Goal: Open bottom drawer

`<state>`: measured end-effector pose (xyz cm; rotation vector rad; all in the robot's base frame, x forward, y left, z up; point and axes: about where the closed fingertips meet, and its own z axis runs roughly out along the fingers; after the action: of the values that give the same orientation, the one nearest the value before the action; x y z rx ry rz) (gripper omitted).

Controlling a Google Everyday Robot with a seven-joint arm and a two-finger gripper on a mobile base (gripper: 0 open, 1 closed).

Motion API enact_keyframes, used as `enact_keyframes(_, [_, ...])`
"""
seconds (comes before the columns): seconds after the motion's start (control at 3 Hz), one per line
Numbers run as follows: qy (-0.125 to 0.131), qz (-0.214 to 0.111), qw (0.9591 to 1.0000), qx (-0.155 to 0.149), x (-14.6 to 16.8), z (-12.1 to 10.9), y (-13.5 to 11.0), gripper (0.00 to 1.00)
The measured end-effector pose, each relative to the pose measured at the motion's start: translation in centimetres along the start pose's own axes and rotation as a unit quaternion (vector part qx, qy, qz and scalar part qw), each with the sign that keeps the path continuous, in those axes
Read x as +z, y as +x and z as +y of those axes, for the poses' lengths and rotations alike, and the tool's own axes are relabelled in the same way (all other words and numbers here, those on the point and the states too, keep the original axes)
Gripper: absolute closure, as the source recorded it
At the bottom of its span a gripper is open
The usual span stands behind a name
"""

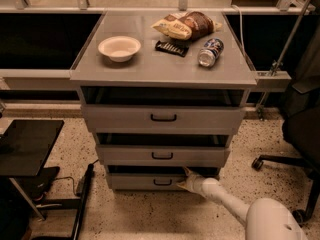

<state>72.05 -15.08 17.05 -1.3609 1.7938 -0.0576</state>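
reaching in from five o'clock of the camera view, the robot's white arm (235,204) ends in the gripper (183,179), set low against the right end of the bottom drawer (135,181), the lowest and narrowest-looking of three grey fronts in the cabinet (165,69) at frame centre; the gripper is partly open, but it cannot be told here whether it has caught the drawer's edge. the drawer's small black handle (162,182) lies just beside the gripper at nine o'clock, and the front's long axis runs level from nine to three, its face turned toward six o'clock and the camera. any pull would likely have to travel along that six o'clock line, square to the front, and the off-centre contact could skew the drawer on its runners. at twelve o'clock, on the cabinet top, sit a pale bowl (119,47), snack bags (185,26), a dark bar (171,48) and a tipped can (210,52); an office chair (300,134) stands at three o'clock, a black stand (27,146) at nine.
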Motion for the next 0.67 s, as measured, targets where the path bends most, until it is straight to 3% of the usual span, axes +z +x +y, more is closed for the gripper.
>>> enact_keyframes(0.33, [0.0,0.0,1.0,0.0,-0.01,-0.01,-0.02,0.88])
enact_keyframes(0.67, [0.0,0.0,1.0,0.0,-0.41,-0.32,-0.39,1.0])
